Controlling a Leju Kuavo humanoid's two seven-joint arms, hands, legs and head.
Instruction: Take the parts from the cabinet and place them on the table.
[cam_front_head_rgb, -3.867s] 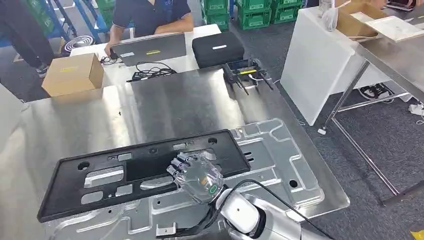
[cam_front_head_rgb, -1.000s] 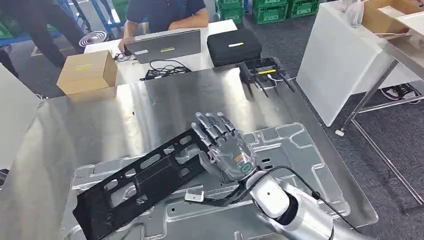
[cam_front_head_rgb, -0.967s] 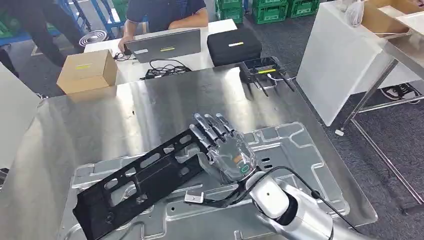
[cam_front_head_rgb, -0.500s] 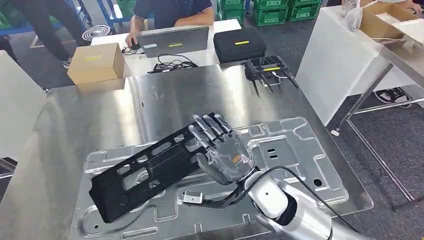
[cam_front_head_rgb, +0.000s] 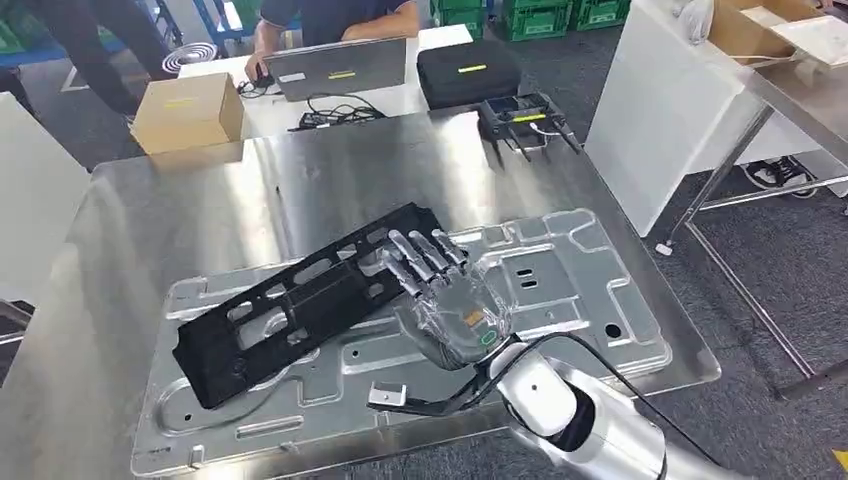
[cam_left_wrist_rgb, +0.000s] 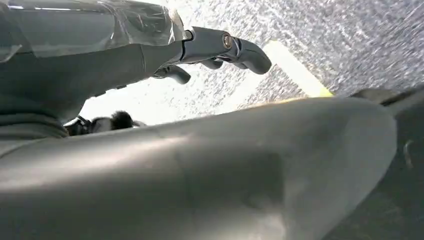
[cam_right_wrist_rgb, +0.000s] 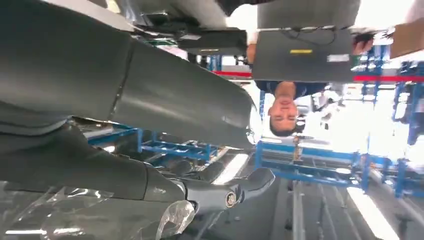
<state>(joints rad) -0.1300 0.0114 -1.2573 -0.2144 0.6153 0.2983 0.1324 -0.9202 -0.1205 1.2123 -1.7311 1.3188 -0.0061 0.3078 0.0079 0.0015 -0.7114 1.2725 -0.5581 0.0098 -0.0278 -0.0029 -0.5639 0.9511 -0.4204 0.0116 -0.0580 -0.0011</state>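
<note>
A long black plastic part (cam_front_head_rgb: 290, 300) lies slantwise on a stamped silver metal plate (cam_front_head_rgb: 560, 290) on the steel table (cam_front_head_rgb: 330, 170). My right hand (cam_front_head_rgb: 450, 300) hovers over the part's right end with its fingers (cam_front_head_rgb: 425, 255) straight and spread; the tip of the part reaches past them. In the right wrist view my right hand (cam_right_wrist_rgb: 100, 200) has its thumb (cam_right_wrist_rgb: 225, 196) apart from the dark part (cam_right_wrist_rgb: 175, 95), with background showing between them. My left hand (cam_left_wrist_rgb: 100, 45) hangs over the floor, holding nothing.
Behind the steel table stand a cardboard box (cam_front_head_rgb: 188, 110), a laptop (cam_front_head_rgb: 345, 68), a black case (cam_front_head_rgb: 468, 72) and a black device with cables (cam_front_head_rgb: 520, 112). A person (cam_front_head_rgb: 340, 15) sits at the laptop. A white table (cam_front_head_rgb: 660, 110) is at the right.
The camera has shifted. The black part swung from lengthwise on the plate to slantwise with my right hand at its end. More of its tip now shows beyond my fingertips.
</note>
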